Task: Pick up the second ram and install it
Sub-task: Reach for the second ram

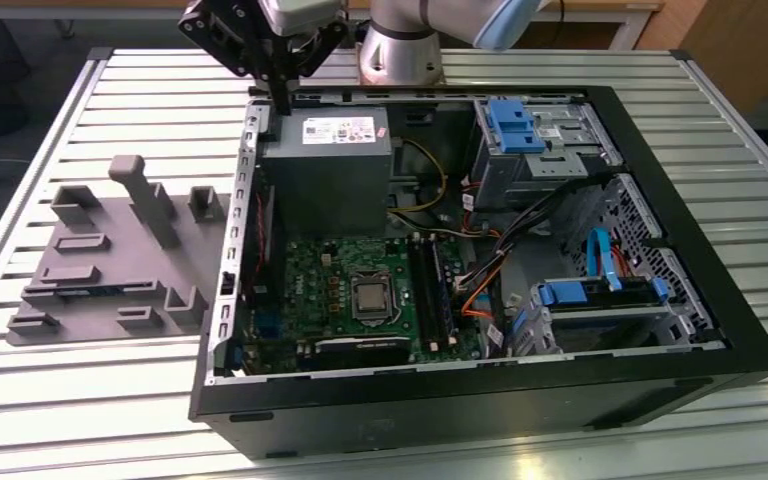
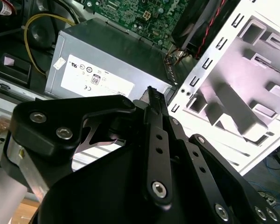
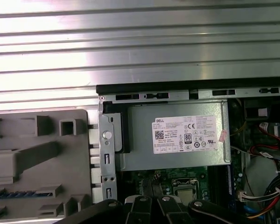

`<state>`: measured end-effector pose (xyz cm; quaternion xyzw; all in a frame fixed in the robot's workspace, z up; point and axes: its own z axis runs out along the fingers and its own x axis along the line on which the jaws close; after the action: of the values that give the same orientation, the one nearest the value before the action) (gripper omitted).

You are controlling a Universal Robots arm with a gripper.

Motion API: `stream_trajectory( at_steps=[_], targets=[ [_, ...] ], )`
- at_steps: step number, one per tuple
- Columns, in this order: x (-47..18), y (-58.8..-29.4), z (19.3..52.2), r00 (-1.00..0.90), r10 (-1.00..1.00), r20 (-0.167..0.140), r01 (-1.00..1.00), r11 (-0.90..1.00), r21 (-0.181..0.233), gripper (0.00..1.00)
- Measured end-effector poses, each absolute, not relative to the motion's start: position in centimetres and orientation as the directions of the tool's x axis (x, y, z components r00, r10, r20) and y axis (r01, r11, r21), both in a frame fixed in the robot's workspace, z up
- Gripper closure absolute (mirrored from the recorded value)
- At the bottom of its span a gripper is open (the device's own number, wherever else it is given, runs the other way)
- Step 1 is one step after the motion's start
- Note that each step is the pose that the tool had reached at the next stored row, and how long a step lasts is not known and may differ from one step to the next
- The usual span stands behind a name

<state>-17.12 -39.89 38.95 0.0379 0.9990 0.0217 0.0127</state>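
The second ram is a slim bluish-green stick lying in a slot of the grey holder block, on the table at the exterior view's left of the computer case. In the first wrist view the ram shows as a blue strip in the holder. My gripper hangs high over the case's back corner on the holder's side, beside the power supply, well away from the ram. Its fingers are pressed together with nothing between them. The long black memory slots lie on the motherboard.
The open black computer case takes up the middle of the slatted metal table. Inside it are blue drive brackets, cables and a graphics card. The arm's base stands behind the case.
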Motion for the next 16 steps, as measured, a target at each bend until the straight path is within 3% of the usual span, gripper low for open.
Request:
stream_trajectory(
  at_steps=[16],
  targets=[
    [-18.05, -39.89, 38.9, -0.997, 0.076, -0.024, 0.075, 0.996, 0.044, 0.89]
  ],
)
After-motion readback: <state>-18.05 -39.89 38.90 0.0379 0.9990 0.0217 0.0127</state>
